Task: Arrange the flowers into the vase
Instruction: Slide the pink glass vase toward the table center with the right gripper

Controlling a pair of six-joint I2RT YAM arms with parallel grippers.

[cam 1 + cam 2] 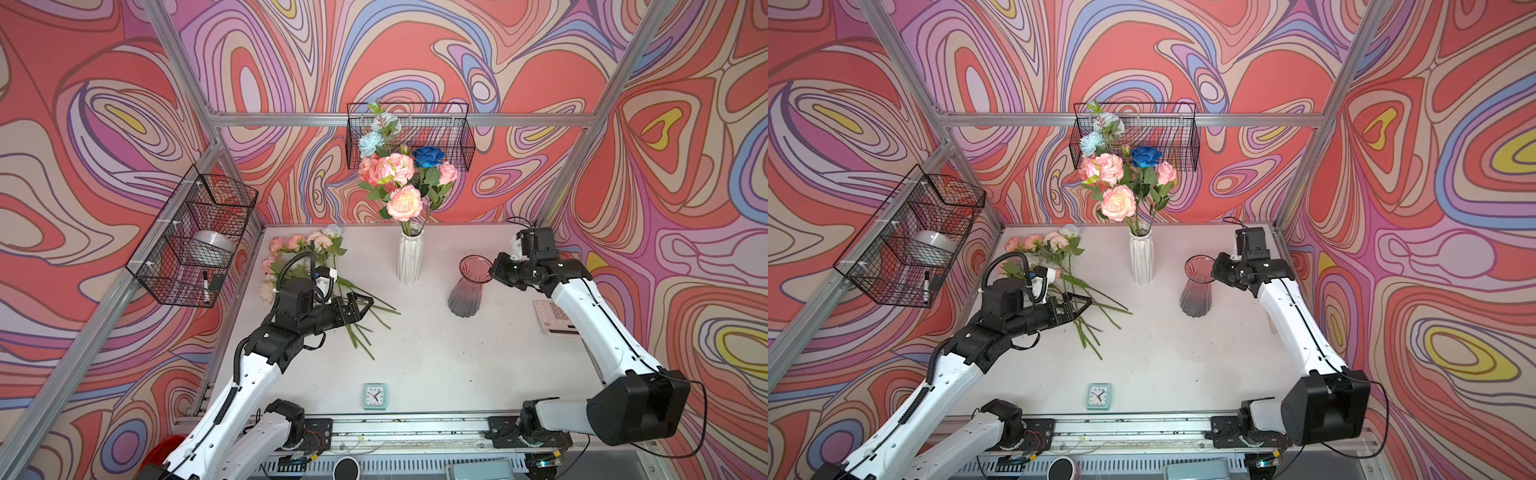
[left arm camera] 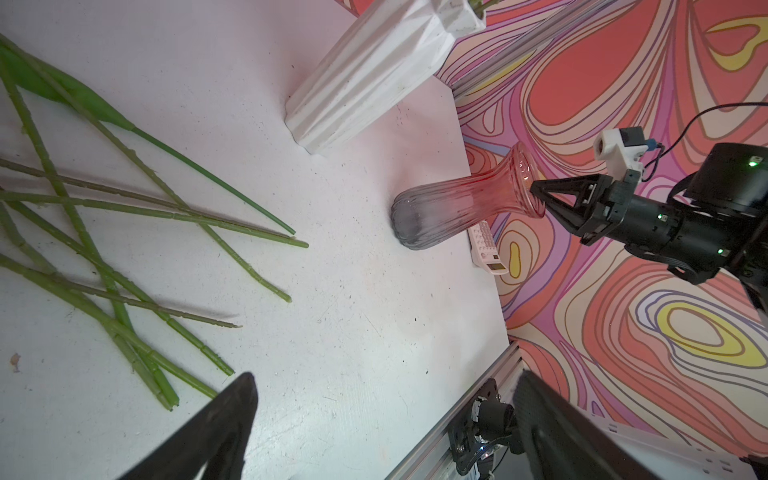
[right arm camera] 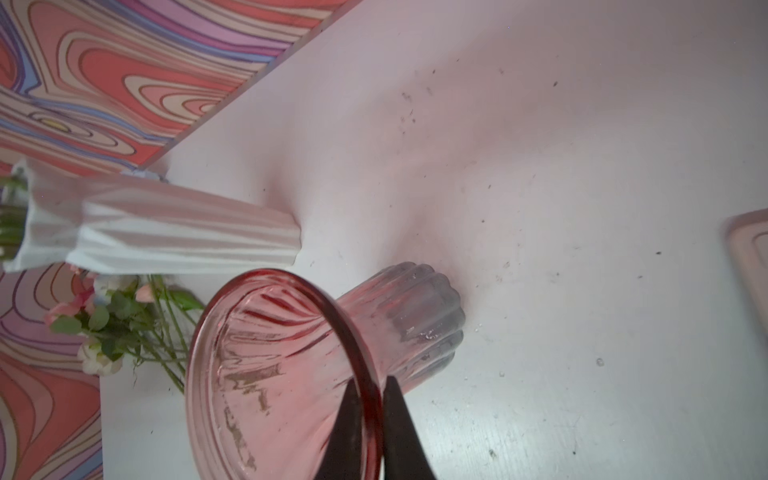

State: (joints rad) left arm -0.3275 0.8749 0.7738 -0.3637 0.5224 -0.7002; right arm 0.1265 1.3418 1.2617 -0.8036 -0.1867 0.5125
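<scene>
Table [image 1: 436, 357]: flowers [image 1: 321, 242], white vase [image 1: 410, 259], pink vase [image 1: 466, 291], clock [image 1: 375, 396].

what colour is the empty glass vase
The glass vase has a pink-red rim fading to a grey base; best in the left wrist view.

Bright, even light fills both top views — shadows on the white table [image 1: 436, 353] are soft and faint, and the walls [image 1: 104, 124] bend near the edges. Up close, the left gripper [image 2: 386, 374] and right gripper [image 3: 372, 380] look dark and blurry. The pink glass vase [image 3: 270, 374] has little shiny spots.
</scene>
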